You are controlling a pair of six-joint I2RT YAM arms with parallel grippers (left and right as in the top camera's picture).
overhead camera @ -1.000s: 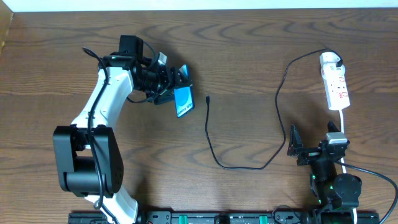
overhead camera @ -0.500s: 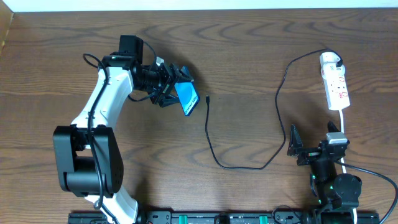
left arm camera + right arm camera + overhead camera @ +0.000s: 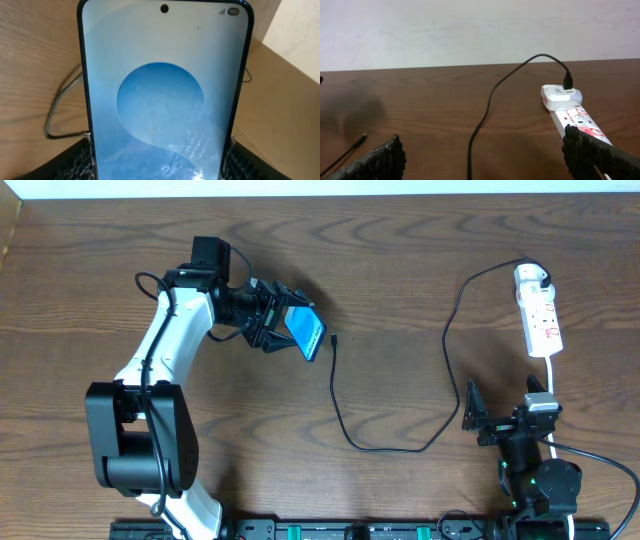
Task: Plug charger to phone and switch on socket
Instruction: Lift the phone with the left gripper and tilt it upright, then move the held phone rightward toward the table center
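My left gripper is shut on the blue-screened phone and holds it tilted above the table, just left of the cable's plug tip. The phone fills the left wrist view, clamped between both fingers. The black charger cable loops across the table to its white adapter, which is plugged into the top of the white power strip at the far right. My right gripper is open and empty near the front edge, below the strip. The strip and cable show in the right wrist view.
The power strip's thick white cord runs down toward the right arm's base. A light wall edge lies along the table's far side.
My left gripper has carried the phone to the right, toward the cable's plug tip, and turned its screen more toward the overhead camera. The right arm has not moved.
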